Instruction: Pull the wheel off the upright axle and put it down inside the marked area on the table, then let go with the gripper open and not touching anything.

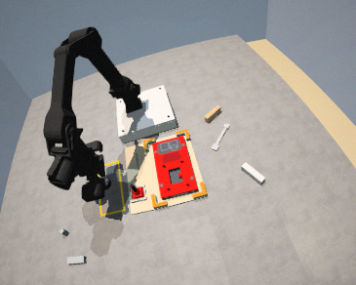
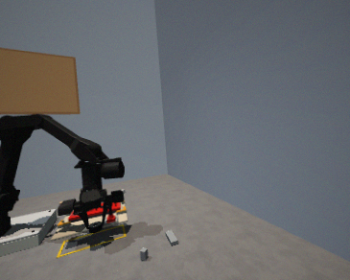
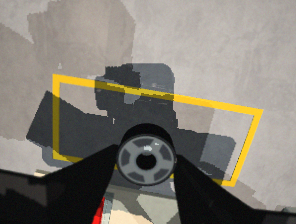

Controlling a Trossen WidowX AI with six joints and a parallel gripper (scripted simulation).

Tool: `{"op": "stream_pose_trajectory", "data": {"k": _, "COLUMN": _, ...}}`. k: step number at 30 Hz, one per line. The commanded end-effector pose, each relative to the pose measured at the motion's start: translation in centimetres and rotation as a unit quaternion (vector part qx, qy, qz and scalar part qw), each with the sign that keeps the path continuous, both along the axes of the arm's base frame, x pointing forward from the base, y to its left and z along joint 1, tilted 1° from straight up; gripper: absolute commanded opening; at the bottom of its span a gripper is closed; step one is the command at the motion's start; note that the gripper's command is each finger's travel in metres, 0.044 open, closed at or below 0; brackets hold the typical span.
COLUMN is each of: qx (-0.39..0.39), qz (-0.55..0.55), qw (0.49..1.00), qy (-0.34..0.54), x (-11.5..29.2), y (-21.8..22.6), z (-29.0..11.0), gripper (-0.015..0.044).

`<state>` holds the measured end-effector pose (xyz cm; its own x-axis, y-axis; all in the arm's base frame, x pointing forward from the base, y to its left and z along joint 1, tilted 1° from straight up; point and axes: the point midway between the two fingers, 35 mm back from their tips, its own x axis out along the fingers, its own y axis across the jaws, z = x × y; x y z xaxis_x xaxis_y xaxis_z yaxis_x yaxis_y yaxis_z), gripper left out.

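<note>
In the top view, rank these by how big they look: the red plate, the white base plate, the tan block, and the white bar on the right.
1. White base plate, partly hidden by the arm
2. Red plate, close behind
3. White bar
4. Tan block, smallest
</note>
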<state>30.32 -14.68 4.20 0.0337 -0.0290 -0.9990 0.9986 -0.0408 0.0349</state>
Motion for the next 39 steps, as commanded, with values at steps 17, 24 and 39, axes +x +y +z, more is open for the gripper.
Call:
{"op": "stream_pose_trajectory", "data": {"k": 17, "qx": 0.003, "qz": 0.0, "qw": 1.0, "qy": 0.006, "x": -0.4, "y": 0.1, "z": -2.8, "gripper": 0.0289}}
{"op": "stream_pose_trajectory", "data": {"k": 24, "qx": 0.001, "qz": 0.002, "qw": 1.0, "qy": 0.003, "x": -0.5, "y": 0.3, "z": 2.2, "gripper": 0.03}}
{"op": "stream_pose_trajectory", "data": {"k": 39, "qx": 0.002, "qz": 0.002, "qw": 1.0, "qy": 0.005, "x": -6.4, "y": 3.2, "z": 6.3, "gripper": 0.044}}
